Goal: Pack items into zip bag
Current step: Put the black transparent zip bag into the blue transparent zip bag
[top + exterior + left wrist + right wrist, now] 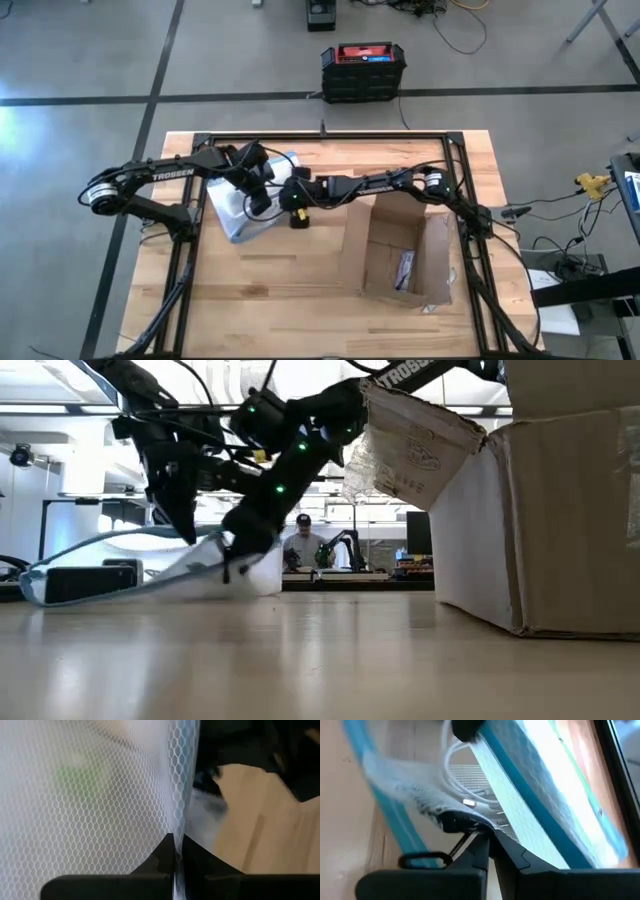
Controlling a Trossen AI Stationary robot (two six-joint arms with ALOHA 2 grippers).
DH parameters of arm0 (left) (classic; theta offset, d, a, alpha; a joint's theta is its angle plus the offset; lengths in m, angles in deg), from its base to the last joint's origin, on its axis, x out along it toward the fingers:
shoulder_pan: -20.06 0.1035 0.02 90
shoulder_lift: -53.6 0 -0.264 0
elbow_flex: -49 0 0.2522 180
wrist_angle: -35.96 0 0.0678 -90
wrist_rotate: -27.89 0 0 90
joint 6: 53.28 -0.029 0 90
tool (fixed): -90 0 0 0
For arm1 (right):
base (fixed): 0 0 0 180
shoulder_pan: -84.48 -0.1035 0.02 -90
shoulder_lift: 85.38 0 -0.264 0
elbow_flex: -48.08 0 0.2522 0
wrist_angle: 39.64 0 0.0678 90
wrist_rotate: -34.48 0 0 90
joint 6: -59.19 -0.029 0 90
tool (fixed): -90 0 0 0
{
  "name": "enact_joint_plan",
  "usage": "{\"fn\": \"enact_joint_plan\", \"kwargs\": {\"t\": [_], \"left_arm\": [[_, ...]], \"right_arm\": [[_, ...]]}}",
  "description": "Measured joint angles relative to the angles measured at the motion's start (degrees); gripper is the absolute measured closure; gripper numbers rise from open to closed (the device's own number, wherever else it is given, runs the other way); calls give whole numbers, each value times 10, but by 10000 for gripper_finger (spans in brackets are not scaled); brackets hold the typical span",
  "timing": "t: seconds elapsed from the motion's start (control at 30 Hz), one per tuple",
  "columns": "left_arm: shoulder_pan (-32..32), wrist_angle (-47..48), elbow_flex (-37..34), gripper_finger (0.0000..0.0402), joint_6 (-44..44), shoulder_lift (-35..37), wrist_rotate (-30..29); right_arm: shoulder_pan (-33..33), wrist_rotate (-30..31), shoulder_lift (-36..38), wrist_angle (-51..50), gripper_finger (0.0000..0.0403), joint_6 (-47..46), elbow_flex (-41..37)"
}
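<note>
Both arms meet over the zip bag (240,205), which lies on the left half of the table (300,300), well apart from the open cardboard box (395,255) on the right. The left gripper (175,847) is clenched on a fold of the bag's honeycomb-patterned plastic, lifting one wall so the mouth gapes (the low view shows it tented up off the wood). The right gripper (487,840) has its fingers pressed together right at the bag's opening, between the two blue strips. A white coiled cable (470,790) and a small dark piece lie inside the bag just ahead of it. Whether the tips pinch the dark piece or only rest against it is hard to tell, since they hide the contact.

The step looks like seating an item inside. To do it well, the left arm should keep the lifted wall high and taut so the mouth does not collapse. The right arm should work deep past the blue zip line and avoid dragging the contents back out when it leaves.
</note>
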Motion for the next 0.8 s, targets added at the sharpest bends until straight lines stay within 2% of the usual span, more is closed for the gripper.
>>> {"fn": "enact_joint_plan", "kwargs": {"t": [0.07,0.17,0.3,0.4,0.5,0.53,0.7,0.8], "left_arm": [[0,-6,0,401,31,0,4],[0,-20,0,401,73,0,22],[0,-50,1,401,82,3,76],[-1,-57,18,401,61,3,87],[0,-57,37,401,47,3,93],[0,-53,40,401,47,3,91],[1,-53,52,401,48,3,83],[0,-49,41,401,48,3,97]], "right_arm": [[0,12,10,28,402,-26,-23],[2,20,23,125,402,-89,-59],[1,-57,15,240,402,-117,-93],[-2,-110,-8,260,402,-119,-94],[-3,-130,-32,289,403,-115,-95],[-3,-118,-36,298,403,-121,-95],[-4,35,-38,304,403,-237,-96],[5,76,-42,327,403,-307,-97]]}}
